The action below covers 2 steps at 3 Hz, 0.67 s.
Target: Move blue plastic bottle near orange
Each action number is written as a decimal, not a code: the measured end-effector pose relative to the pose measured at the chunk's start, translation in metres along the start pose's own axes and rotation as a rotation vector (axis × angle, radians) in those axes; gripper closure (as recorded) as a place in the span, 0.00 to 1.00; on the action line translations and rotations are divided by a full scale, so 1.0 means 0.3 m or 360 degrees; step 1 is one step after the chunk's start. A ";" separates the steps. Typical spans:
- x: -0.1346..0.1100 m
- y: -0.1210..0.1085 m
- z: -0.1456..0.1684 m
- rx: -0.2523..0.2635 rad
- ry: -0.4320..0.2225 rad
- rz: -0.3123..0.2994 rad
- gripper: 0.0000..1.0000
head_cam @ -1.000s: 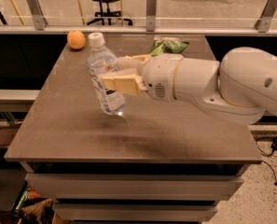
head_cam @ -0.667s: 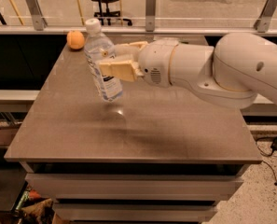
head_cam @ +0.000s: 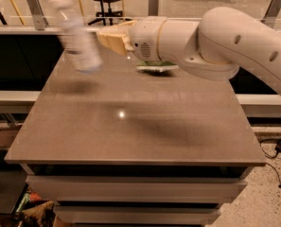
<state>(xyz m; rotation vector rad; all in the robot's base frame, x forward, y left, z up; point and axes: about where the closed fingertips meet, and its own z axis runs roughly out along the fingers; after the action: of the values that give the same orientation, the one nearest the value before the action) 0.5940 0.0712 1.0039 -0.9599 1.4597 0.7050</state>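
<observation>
The blue plastic bottle (head_cam: 77, 37) is a blurred, tilted streak above the table's far left corner, its white cap up and to the left. My gripper (head_cam: 103, 36) is right beside it, its tips at the bottle's right edge, above the far part of the table (head_cam: 130, 136). The white arm reaches in from the right. The orange does not show; the blurred bottle covers the far left corner where it lay.
A green crinkled snack bag (head_cam: 156, 66) lies under my wrist at the table's back middle. A railing and glass run behind the table. A chair base stands beyond it. Cables lie on the floor at right.
The bottle and my gripper have moved up and away toward the far left corner. The bottle now smears with motion and tilts, and it hides the orange.
</observation>
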 end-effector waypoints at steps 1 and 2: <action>-0.038 -0.076 0.079 0.0019 -0.0006 -0.0030 1.00; -0.026 -0.135 0.114 0.0047 -0.0029 -0.0025 1.00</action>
<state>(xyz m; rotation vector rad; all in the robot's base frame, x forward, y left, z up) 0.6458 0.0825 1.0116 -0.9393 1.4415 0.6773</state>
